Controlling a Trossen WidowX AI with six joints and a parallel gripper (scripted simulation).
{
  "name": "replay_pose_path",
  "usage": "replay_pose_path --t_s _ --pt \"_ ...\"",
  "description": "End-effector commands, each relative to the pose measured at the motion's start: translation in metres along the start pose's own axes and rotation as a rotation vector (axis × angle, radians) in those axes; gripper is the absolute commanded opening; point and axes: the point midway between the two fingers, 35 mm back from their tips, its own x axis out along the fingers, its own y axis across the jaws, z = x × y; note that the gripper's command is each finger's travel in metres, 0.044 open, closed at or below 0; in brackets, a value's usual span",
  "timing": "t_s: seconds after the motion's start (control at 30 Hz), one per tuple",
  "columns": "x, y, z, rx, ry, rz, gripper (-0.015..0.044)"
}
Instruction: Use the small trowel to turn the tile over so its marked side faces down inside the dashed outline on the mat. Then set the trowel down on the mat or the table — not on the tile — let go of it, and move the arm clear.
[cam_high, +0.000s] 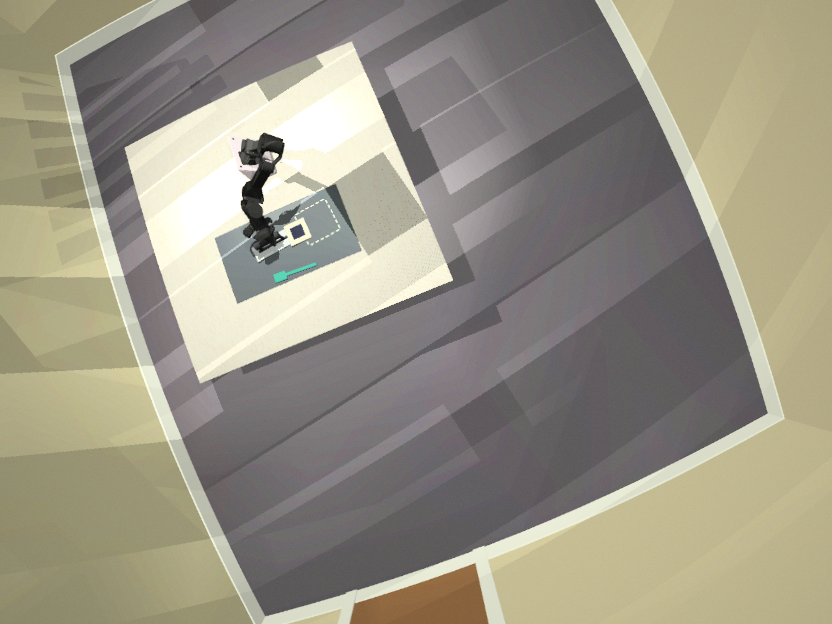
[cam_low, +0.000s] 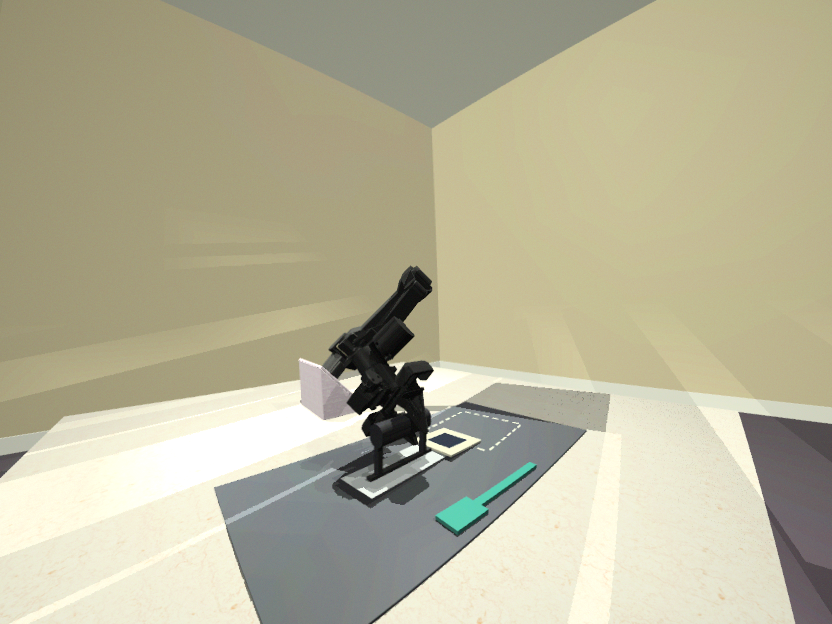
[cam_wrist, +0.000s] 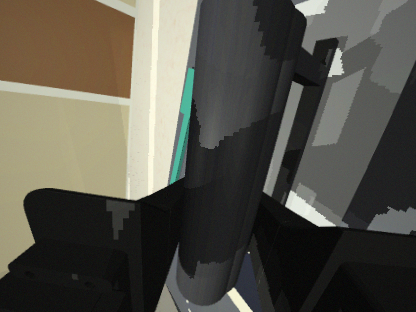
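Note:
My gripper (cam_low: 407, 421) (cam_wrist: 217, 183) is shut on the thick black handle of the trowel (cam_low: 377, 486) (cam_wrist: 230, 125). The trowel's flat, light grey blade is low over the mat (cam_high: 235, 268) (cam_low: 302, 550). The blade's far end meets the near left edge of the tile (cam_high: 297, 231) (cam_low: 451, 440); I cannot tell whether it is under it. The tile is cream, with its dark square mark facing up. It looks about flat, at the left side of the dashed outline (cam_high: 333, 214) (cam_low: 518, 425) and mostly outside it. The wrist view shows only a sliver of the tile past the handle.
A teal spatula (cam_high: 280, 276) (cam_low: 462, 515) (cam_wrist: 187, 95) lies on the mat near its front edge, its handle pointing right. A pale pink block (cam_low: 322, 396) stands on the table (cam_high: 302, 322) behind the arm. Strong light and shadow patches cross the table.

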Motion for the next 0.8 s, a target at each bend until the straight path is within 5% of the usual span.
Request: replay_pose_path --t_s 0.0,0.77 --pt "-0.007 0.011 0.004 0.036 0.025 0.016 0.0000" --pt "-0.036 0.047 -0.045 0.045 0.032 0.016 0.0000"
